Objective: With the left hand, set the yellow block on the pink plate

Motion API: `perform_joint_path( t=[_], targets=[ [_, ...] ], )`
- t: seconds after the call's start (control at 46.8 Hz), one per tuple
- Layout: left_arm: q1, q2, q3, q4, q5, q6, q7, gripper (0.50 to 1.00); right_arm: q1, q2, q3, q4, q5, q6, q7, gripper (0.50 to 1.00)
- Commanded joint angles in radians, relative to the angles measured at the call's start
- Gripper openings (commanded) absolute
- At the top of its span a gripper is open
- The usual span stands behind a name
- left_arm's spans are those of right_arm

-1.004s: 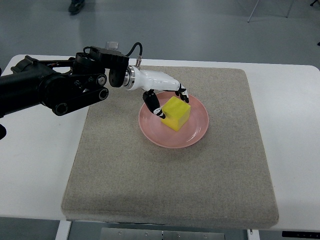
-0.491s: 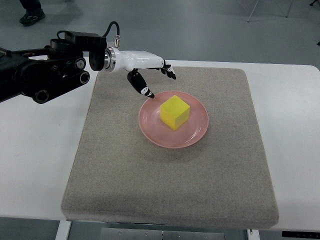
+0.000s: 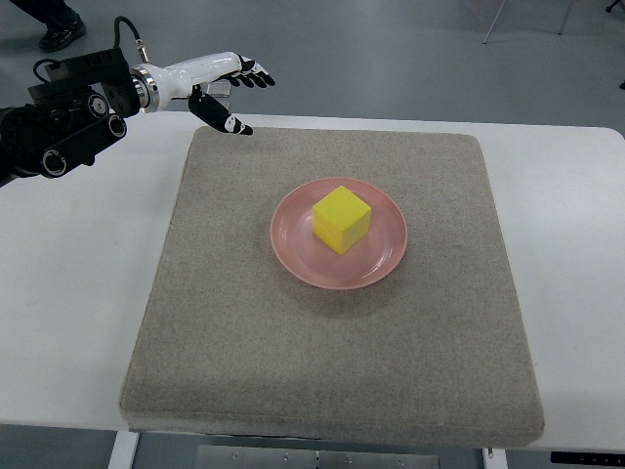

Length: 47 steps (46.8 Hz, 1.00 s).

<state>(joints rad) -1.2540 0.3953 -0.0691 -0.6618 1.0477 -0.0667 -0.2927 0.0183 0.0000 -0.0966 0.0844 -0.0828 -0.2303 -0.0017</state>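
Observation:
The yellow block (image 3: pixel 341 218) rests on the pink plate (image 3: pixel 385 258) in the middle of the grey mat. My left hand (image 3: pixel 246 98) hovers over the mat's far left corner, well apart from the plate. Its white fingers (image 3: pixel 256 76) with black tips are stretched out and hold nothing. The black forearm (image 3: pixel 68 122) comes in from the upper left. No right arm shows in the view.
A grey felt mat (image 3: pixel 293 362) covers most of the white table (image 3: pixel 68 313). A person's shoe (image 3: pixel 57 32) shows on the floor at the top left, beyond the table's far edge.
My left hand let go of the yellow block on the plate, then lifted and drew back to the upper left, off the plate to the mat's corner. The block stayed put.

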Motion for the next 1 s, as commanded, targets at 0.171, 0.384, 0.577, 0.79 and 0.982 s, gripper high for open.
perform_joint_path(
  t=[0.171,0.384,0.577,0.79,0.982],
  targets=[
    [0.044,-0.085,-0.066,0.100,-0.345,0.153,0.001,0.851,0.000,0.000,0.000,0.000,0.000,0.000,0.000,0.924],
    [0.048,-0.113,-0.075,0.156,-0.690,0.168,0.001,0.879,0.000,0.000,0.000,0.000,0.000,0.000,0.000,0.924],
    [0.094,-0.154,-0.086,0.232,-0.793,0.154,0.001,0.881,0.000,0.000,0.000,0.000,0.000,0.000,0.000,0.924],
    [0.120,-0.162,-0.218,0.237,-0.796,0.153,0.018,0.885,0.000,0.000,0.000,0.000,0.000,0.000,0.000,0.924],
    [0.136,-0.184,-0.317,0.237,-0.882,0.151,0.158,0.887,0.000,0.000,0.000,0.000,0.000,0.000,0.000,0.924]
  ],
)
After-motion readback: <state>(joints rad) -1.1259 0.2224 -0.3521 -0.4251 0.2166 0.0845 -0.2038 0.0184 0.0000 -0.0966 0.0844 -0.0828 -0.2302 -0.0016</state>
